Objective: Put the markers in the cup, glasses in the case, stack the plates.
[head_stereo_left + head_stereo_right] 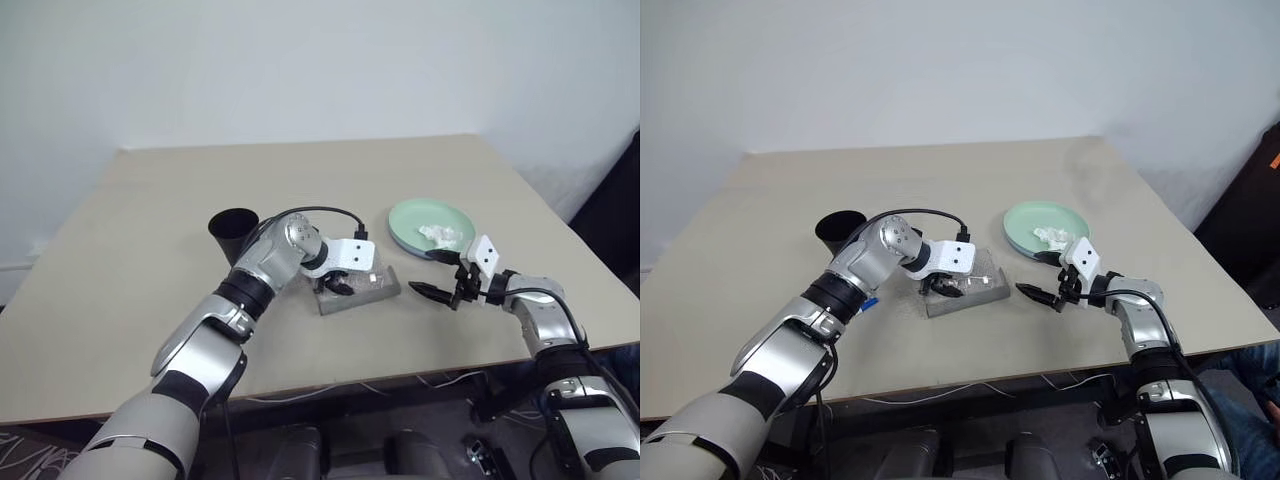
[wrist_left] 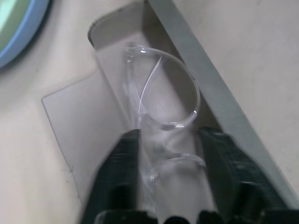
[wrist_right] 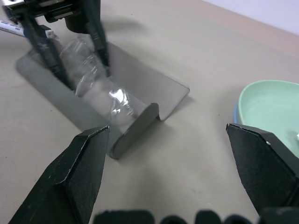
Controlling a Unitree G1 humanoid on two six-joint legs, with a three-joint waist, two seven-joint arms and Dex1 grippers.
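Two tools work over your beige surface, which carries everything. You have the plates stacked toward the right side, the mint green one on top with a light blue rim showing beneath it, and a small white tissue wad lying in the top plate. Just left of the plates sits the grey case, lying open with its translucent lid flat on the surface beside it. Your black cup stands upright to the left of the case, partly hidden behind the left arm. Your left tool points down into the case, its fingers parted and standing on either side of the clear glasses, which lie inside the grey tray; you cannot tell whether the fingers touch the frame. Your right tool hovers between case and plates, spread wide and holding nothing. A blue-capped marker peeks out under your left forearm
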